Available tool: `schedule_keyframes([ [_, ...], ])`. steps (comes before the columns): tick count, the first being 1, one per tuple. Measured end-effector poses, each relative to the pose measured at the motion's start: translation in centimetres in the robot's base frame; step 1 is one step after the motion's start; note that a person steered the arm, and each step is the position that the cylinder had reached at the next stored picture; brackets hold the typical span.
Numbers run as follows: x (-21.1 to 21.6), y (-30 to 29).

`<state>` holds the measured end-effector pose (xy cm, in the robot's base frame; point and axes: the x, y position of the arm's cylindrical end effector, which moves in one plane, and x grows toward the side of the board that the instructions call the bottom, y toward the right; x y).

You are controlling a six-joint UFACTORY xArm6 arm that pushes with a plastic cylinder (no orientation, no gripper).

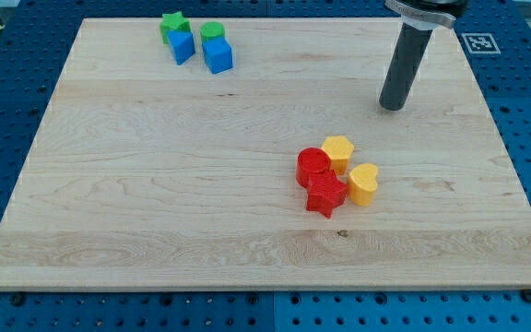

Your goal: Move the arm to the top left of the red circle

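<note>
The red circle (313, 166) lies right of the board's middle. It touches a red star (325, 196) below it and a yellow hexagon (337, 151) at its upper right. A yellow heart (363, 183) sits to the right of the star. My tip (392, 106) rests on the board above and to the right of this cluster, well apart from the red circle. The dark rod rises from it toward the view's top.
At the view's top left stand a green star (172, 25), a green circle (212, 32) and two blue blocks (182, 46) (218, 55). The wooden board (155, 184) lies on a blue perforated table.
</note>
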<state>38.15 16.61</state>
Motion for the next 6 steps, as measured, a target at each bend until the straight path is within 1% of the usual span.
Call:
schedule_keyframes([
  [3, 0.1, -0.3],
  [4, 0.2, -6.1],
  [5, 2.0, -12.9],
  [6, 6.4, -16.5],
])
